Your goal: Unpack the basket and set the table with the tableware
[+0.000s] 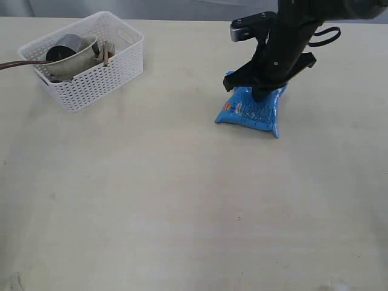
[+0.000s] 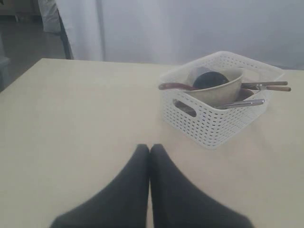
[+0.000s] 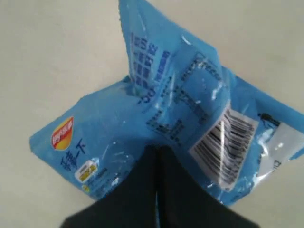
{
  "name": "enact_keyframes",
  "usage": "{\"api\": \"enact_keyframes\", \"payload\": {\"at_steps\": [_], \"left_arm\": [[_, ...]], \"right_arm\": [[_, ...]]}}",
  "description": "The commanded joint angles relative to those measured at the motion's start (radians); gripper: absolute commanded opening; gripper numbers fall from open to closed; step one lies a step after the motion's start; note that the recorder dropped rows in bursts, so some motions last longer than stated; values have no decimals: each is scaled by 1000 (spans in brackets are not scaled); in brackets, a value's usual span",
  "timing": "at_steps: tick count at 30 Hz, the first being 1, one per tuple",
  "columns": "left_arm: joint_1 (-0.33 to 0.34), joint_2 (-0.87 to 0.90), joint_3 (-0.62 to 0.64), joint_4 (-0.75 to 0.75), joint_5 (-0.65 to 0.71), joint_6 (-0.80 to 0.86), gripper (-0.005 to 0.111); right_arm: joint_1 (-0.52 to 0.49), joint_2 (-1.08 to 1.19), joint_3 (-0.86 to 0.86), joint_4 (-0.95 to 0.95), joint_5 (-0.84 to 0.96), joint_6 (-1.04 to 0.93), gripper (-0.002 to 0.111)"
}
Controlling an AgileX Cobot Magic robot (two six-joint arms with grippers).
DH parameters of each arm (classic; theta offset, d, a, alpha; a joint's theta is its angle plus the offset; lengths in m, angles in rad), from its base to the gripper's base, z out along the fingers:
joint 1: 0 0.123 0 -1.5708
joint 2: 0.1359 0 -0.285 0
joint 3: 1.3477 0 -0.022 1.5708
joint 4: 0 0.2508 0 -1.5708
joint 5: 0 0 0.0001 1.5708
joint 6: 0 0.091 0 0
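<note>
**Full basket at far left, snack bag pinched at right**

Packed in the basket, near the desk's far left corner: tilted bowl, dark cup nested inside it, chopsticks lying over the rim, brown-handled utensil jutting past the wall.

At the right pincer, tips pressed together on a crinkled fold of the bag, well apart from the basket. At the left pincer, tips shut flat against each other with nothing between, pointed toward the basket across bare desk.

Bowl: probably light, rigid and smooth, so likely slippery; best pinched over its rim. Cup: loose inside, apt to tip; better lifted first by its wall. Chopsticks: thin, prone to roll; best taken mid-length. Basket: light, liable to slide under a sideways tug.

Plenty of open desk toward the near side and between basket and bag for laying places. Far edge close behind the basket, so safer to draw items forward.
</note>
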Motion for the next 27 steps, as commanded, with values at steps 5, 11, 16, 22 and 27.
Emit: {"api": "enact_keyframes", "payload": {"at_steps": [5,11,16,22,27], "left_arm": [[2,-3,7,0,-3,0,0],[2,-3,7,0,-3,0,0],[2,-3,7,0,-3,0,0],[2,-3,7,0,-3,0,0],[2,-3,7,0,-3,0,0]], "right_arm": [[-6,70,6,-10,-79,9,-1],[-6,86,3,-16,-70,-34,-1],[-6,86,-31,-104,35,-110,-1],[-6,86,-62,-161,111,-243,-1],[-6,86,-62,-161,107,-293,-1]]}}
